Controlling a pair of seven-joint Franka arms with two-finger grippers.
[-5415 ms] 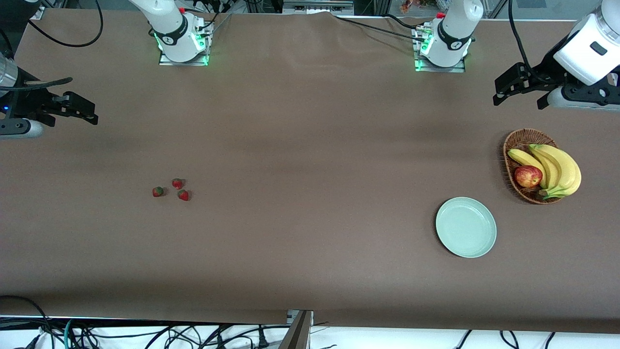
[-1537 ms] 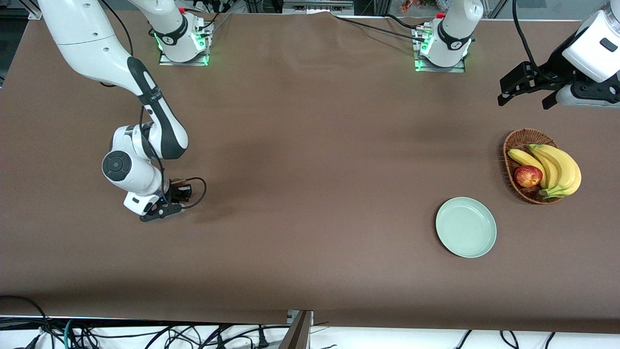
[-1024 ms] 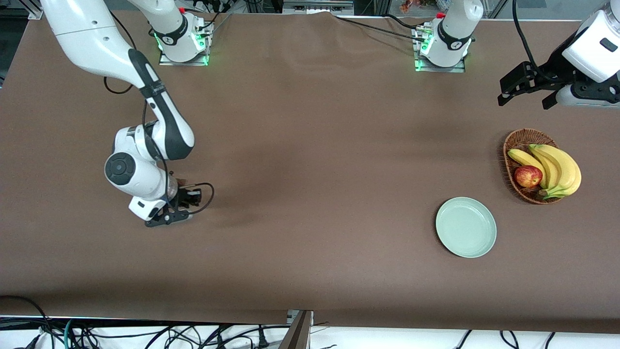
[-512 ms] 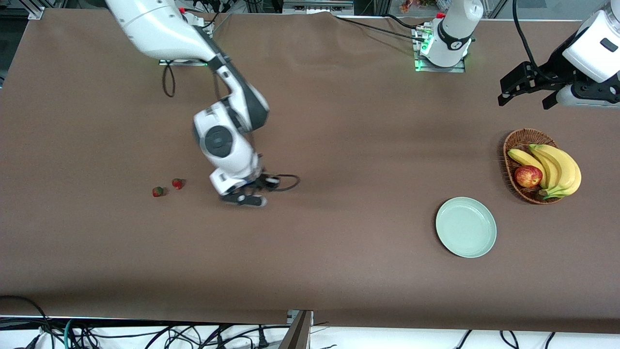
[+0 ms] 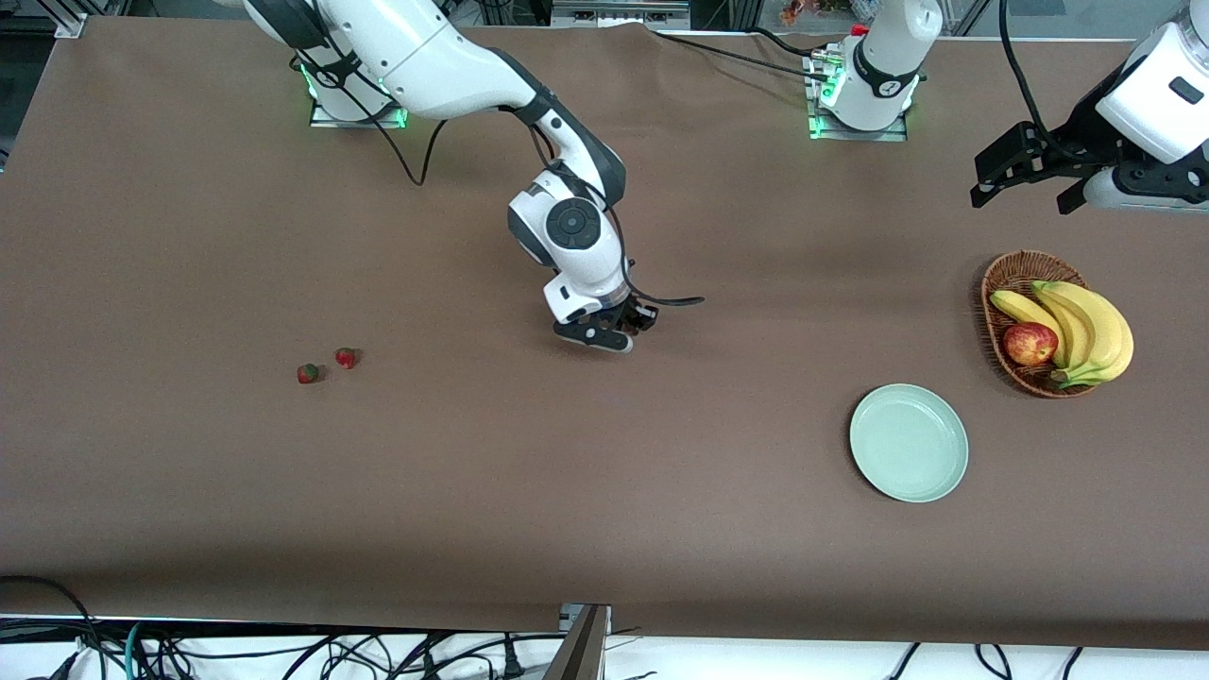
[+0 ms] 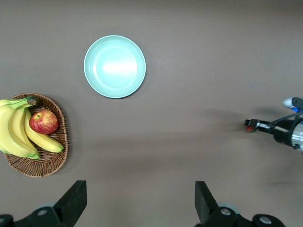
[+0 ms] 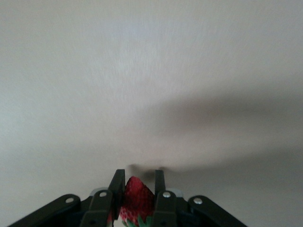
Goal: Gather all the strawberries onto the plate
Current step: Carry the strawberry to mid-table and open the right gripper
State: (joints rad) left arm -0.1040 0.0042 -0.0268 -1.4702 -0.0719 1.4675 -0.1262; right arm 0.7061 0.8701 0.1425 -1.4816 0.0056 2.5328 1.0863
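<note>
My right gripper (image 5: 640, 321) hangs over the middle of the brown table, shut on a red strawberry (image 7: 137, 198) that sits between its fingers (image 7: 117, 182) in the right wrist view. Two more strawberries (image 5: 308, 374) (image 5: 347, 358) lie on the table toward the right arm's end. The mint-green plate (image 5: 909, 442) rests toward the left arm's end with nothing on it; the left wrist view shows the plate (image 6: 115, 66) too. My left gripper (image 5: 1025, 184) waits high above the table's end near the basket, its fingers (image 6: 73, 201) wide open and holding nothing.
A wicker basket (image 5: 1007, 283) with bananas (image 5: 1086, 331) and a red apple (image 5: 1030, 344) stands beside the plate, farther from the front camera. Cables trail along the table's near edge.
My right arm lifted one strawberry from the group of three and has swung with it toward the table's middle, leaving two behind. The left arm has not moved.
</note>
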